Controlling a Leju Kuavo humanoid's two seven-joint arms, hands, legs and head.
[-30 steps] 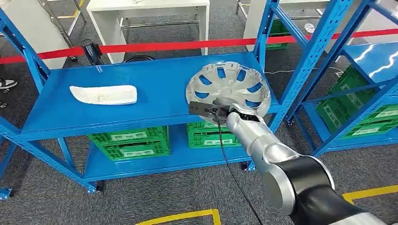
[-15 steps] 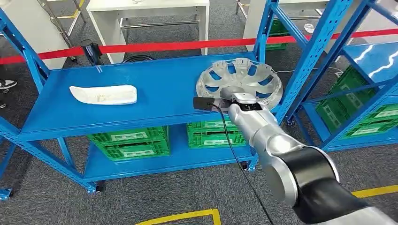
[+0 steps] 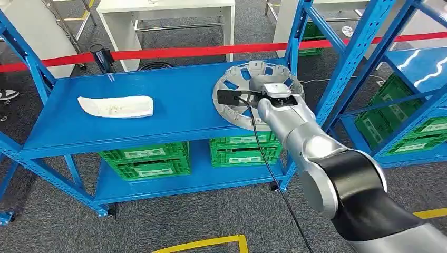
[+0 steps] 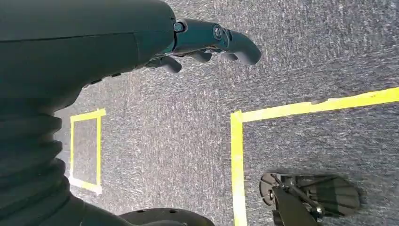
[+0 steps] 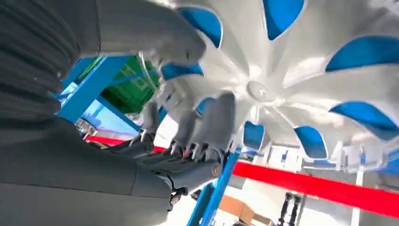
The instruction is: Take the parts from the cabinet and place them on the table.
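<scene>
A silver wheel cover (image 3: 248,79) with several cut-out windows rests on the right end of the blue shelf (image 3: 174,113). My right hand (image 3: 275,96) is open over it. In the right wrist view the thumb (image 5: 164,37) and fingers are both on the near side of the wheel cover (image 5: 287,84). A long white part (image 3: 116,106) lies flat on the left half of the shelf. My left hand (image 4: 207,42) hangs over the grey carpet, fingers loosely bent, holding nothing.
Blue rack uprights (image 3: 348,68) stand just right of the wheel cover. Green crates (image 3: 145,158) sit on the lower shelf and in the neighbouring rack (image 3: 406,126). A red barrier tape (image 3: 174,51) runs behind, with a white table (image 3: 168,8) beyond. Yellow floor lines (image 4: 237,160) mark the carpet.
The wheel cover has shifted and now lies on the shelf. My right arm has reached farther over the shelf. The white part has not moved.
</scene>
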